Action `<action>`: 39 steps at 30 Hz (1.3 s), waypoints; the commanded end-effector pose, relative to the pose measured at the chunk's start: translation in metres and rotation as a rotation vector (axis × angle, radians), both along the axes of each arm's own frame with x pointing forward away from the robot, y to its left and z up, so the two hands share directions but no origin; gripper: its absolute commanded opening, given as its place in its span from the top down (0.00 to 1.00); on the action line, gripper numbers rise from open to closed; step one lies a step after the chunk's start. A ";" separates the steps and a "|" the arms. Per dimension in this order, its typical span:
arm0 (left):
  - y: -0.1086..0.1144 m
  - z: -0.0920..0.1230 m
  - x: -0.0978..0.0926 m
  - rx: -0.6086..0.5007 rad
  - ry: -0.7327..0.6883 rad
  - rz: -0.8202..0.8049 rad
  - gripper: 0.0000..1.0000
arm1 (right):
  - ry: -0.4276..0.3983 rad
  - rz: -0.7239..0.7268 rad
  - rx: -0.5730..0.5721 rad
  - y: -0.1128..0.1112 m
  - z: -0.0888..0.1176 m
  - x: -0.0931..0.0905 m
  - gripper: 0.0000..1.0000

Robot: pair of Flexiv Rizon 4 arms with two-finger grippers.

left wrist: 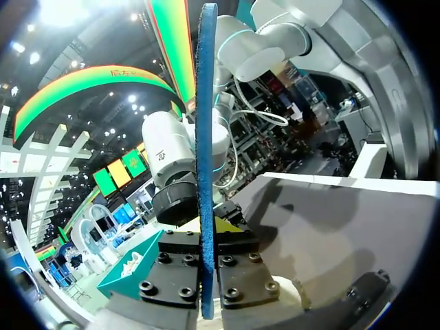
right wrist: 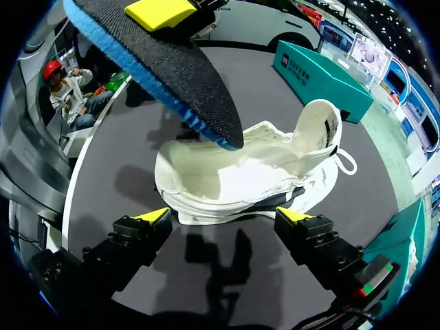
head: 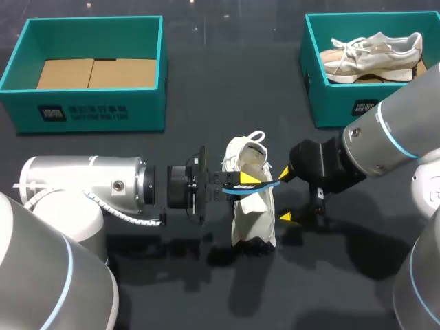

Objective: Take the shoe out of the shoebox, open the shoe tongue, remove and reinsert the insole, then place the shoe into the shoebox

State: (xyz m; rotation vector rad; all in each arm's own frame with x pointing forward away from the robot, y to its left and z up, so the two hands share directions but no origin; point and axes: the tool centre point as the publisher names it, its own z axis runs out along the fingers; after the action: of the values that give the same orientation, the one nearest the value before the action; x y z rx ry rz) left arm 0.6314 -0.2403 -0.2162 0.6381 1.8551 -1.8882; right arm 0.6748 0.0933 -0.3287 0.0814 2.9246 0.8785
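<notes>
Mid-table, between two teal boxes: my L gripper was clamped on the blue-edged black insole, both fingers pinching it from either side. In the L wrist view the insole ran edge-on between the black finger blocks and out ahead of them. The white shoe sat on the dark table just under the insole, outside both boxes. My R gripper stood just beside the shoe w/ fingers spread wide, touching nothing. In the R wrist view the shoe lay ahead of the parted yellow tips, white lining showing, w/ the insole above it. Far L shoebox held cardboard; far R shoebox held a beige shoe
</notes>
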 end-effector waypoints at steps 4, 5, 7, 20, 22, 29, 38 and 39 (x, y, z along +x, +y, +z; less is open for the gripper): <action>0.008 0.000 -0.009 0.021 -0.013 0.010 1.00 | -0.012 -0.021 -0.007 0.003 -0.003 -0.010 0.00; 0.008 0.000 -0.009 0.021 -0.013 0.010 1.00 | -0.011 -0.022 -0.007 0.003 -0.003 -0.010 0.00; 0.008 0.000 -0.009 0.021 -0.013 0.010 1.00 | -0.007 -0.023 -0.008 0.005 -0.004 -0.010 0.00; 0.004 -0.011 -0.019 0.053 -0.037 -0.050 1.00 | 0.014 -0.032 -0.003 0.008 -0.011 -0.010 0.00; 0.003 -0.014 -0.018 0.053 -0.048 -0.054 1.00 | 0.014 -0.032 -0.003 0.008 -0.011 -0.010 0.00; 0.002 -0.016 -0.013 0.066 -0.048 -0.062 1.00 | 0.014 -0.032 -0.003 0.008 -0.011 -0.010 0.00; -0.003 -0.025 -0.012 0.076 -0.042 -0.071 1.00 | 0.014 -0.032 -0.003 0.008 -0.011 -0.010 0.00; -0.004 -0.026 -0.012 0.077 -0.039 -0.073 1.00 | 0.014 -0.032 -0.003 0.008 -0.011 -0.010 0.00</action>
State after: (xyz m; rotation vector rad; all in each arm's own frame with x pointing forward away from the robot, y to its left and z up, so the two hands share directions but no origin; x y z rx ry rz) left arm 0.6165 -0.2381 -0.2384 0.7706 1.9112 -1.8404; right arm 0.6661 0.1001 -0.3392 0.1328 2.9308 0.8757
